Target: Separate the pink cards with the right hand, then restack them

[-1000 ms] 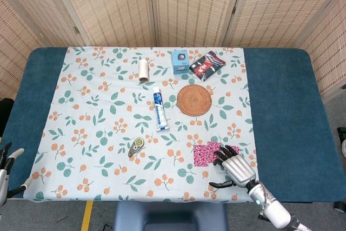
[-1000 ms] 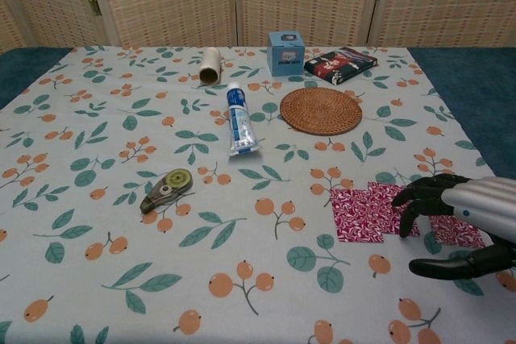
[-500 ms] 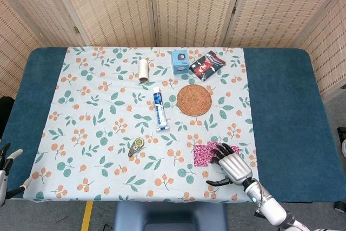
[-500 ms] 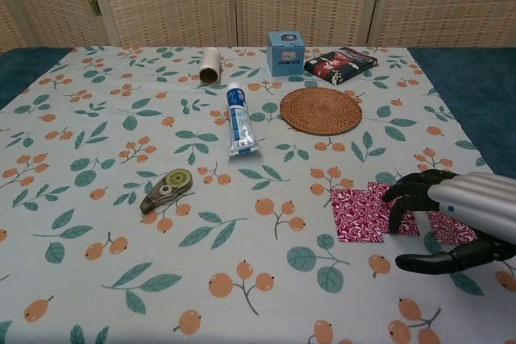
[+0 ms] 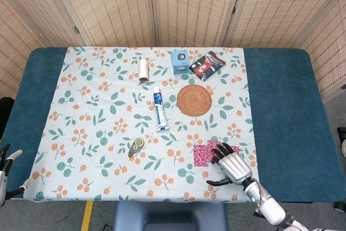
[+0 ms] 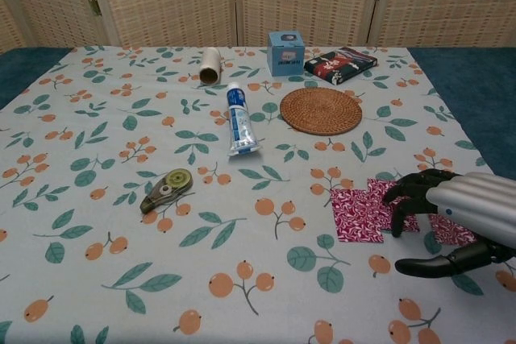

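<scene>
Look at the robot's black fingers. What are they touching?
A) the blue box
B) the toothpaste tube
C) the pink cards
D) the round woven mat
C: the right hand has its fingertips down on the pink cards near the table's front edge, while the toothpaste tube, woven mat and blue box lie further back, untouched.
</scene>
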Robot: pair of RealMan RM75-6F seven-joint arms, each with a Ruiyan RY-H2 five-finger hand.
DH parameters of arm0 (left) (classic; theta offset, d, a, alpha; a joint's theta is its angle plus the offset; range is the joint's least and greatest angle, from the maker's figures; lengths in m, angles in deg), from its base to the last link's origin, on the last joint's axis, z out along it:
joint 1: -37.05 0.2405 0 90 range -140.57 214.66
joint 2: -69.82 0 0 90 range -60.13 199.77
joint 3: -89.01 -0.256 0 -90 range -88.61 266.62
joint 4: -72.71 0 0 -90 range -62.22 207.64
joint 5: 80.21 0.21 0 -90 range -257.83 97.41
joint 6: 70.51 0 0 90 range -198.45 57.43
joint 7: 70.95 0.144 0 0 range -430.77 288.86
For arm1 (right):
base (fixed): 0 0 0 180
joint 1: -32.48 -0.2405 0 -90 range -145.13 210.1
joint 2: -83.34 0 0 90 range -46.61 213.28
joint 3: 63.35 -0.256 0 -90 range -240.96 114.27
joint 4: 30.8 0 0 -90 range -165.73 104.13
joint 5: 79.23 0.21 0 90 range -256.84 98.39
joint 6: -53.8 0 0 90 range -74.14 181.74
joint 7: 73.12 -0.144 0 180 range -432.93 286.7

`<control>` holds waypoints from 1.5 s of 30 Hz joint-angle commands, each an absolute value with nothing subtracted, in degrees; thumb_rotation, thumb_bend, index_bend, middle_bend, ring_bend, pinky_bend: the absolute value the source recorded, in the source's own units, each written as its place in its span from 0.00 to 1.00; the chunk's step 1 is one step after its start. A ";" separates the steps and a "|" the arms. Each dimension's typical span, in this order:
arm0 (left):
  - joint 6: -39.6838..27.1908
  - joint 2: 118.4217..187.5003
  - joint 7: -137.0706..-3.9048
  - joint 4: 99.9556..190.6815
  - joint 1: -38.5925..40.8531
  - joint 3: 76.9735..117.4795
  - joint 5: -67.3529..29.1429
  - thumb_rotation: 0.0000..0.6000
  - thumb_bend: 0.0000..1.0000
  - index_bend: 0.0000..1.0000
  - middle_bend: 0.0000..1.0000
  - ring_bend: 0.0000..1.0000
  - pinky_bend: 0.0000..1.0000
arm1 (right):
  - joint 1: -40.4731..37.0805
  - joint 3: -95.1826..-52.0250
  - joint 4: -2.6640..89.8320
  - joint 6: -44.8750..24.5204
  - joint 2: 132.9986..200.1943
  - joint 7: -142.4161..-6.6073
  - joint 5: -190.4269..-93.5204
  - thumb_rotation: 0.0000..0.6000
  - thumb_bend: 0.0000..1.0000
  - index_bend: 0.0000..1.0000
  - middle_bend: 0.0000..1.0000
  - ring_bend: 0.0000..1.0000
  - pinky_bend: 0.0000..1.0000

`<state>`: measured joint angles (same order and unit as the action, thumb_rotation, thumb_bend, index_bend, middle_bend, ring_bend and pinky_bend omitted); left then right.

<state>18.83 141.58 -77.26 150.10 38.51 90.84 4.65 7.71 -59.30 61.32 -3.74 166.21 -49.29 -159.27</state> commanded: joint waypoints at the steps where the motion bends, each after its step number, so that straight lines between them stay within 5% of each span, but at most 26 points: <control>1: 18.77 141.63 -77.25 150.05 38.49 90.84 4.65 1.00 0.26 0.22 0.06 0.12 0.00 | 7.55 -59.75 60.92 -3.69 166.41 -49.09 -158.83 0.11 0.18 0.31 0.16 0.00 0.00; 22: 18.15 141.71 -76.79 150.14 38.27 90.94 4.41 1.00 0.26 0.22 0.06 0.12 0.00 | 5.37 -64.10 58.40 -2.54 167.15 -51.38 -154.82 0.11 0.18 0.31 0.16 0.00 0.00; 45: 18.04 141.78 -76.70 150.11 38.42 90.77 4.36 1.00 0.26 0.22 0.06 0.12 0.00 | 3.42 -63.69 58.58 -0.27 167.86 -50.13 -153.29 0.11 0.18 0.32 0.16 0.00 0.00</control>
<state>18.05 141.78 -76.71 150.11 38.43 90.78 4.34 3.48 -63.68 58.66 -0.34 167.81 -50.19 -153.37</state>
